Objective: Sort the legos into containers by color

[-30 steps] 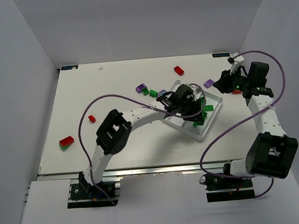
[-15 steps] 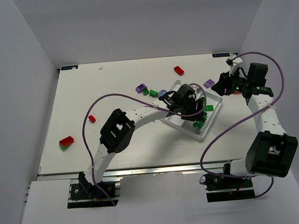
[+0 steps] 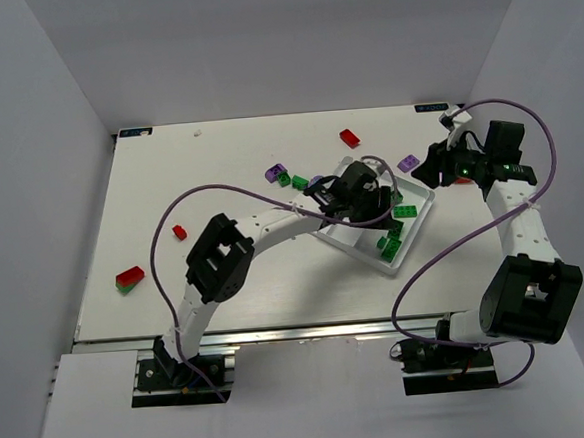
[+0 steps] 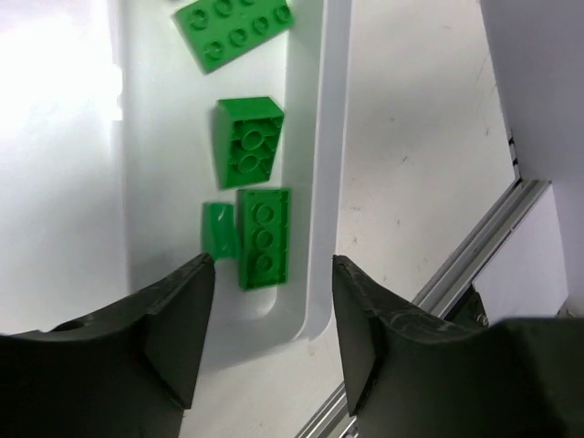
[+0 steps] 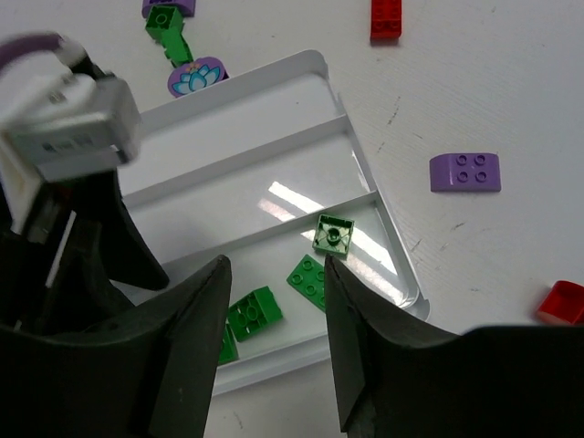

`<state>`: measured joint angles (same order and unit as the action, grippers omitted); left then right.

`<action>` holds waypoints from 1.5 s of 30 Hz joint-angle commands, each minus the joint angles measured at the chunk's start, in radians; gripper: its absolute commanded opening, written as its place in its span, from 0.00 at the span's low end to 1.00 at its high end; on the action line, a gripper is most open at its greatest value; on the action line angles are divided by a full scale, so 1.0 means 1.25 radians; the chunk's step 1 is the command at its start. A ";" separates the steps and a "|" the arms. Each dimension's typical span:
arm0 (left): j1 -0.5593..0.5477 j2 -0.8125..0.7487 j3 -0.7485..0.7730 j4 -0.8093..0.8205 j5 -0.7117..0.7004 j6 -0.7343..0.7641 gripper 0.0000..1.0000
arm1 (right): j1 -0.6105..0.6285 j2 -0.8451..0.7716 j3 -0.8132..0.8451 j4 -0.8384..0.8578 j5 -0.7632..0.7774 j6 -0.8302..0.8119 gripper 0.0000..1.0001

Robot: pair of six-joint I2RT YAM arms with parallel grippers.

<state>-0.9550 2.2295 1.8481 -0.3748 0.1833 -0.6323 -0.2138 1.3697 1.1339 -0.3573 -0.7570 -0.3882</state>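
The white tray (image 3: 358, 236) lies at centre right. Several green bricks (image 3: 390, 238) lie in its right-hand compartment; in the right wrist view (image 5: 310, 278) the other two compartments show no bricks. My left gripper (image 3: 355, 189) hovers over the tray, open and empty; its wrist view (image 4: 271, 265) shows green bricks (image 4: 246, 137) below it along the tray wall (image 4: 315, 137). My right gripper (image 3: 439, 164) is open and empty, high beside the tray's far right corner, and looks down at it (image 5: 276, 269). A purple brick (image 3: 407, 163) lies on the table just left of it.
Loose on the table are a red brick (image 3: 350, 138) at the back, purple (image 3: 276, 171) and green (image 3: 299, 182) bricks left of the tray, a small red brick (image 3: 180, 232) and a red-and-green brick (image 3: 130, 277) at far left. Another red brick (image 5: 561, 301) lies by the tray.
My left gripper has moved slightly back over the tray. My right gripper has shifted slightly left and towards the front.
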 commanded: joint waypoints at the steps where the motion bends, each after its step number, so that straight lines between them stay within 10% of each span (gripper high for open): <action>1: 0.017 -0.179 -0.072 0.037 -0.079 -0.023 0.63 | -0.004 -0.016 0.032 -0.061 -0.042 -0.073 0.52; 22: 0.241 -0.666 -0.578 0.062 -0.301 -0.219 0.59 | 0.135 -0.034 -0.030 -0.197 0.003 -0.272 0.70; 45: 0.357 -0.315 -0.359 -0.143 -0.148 -0.177 0.63 | 0.209 -0.043 -0.109 -0.120 0.052 -0.217 0.74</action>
<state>-0.5106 1.8294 1.3579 -0.5385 -0.0502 -0.9138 0.0463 1.3319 1.0130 -0.5396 -0.6868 -0.6678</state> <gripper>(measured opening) 0.634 0.733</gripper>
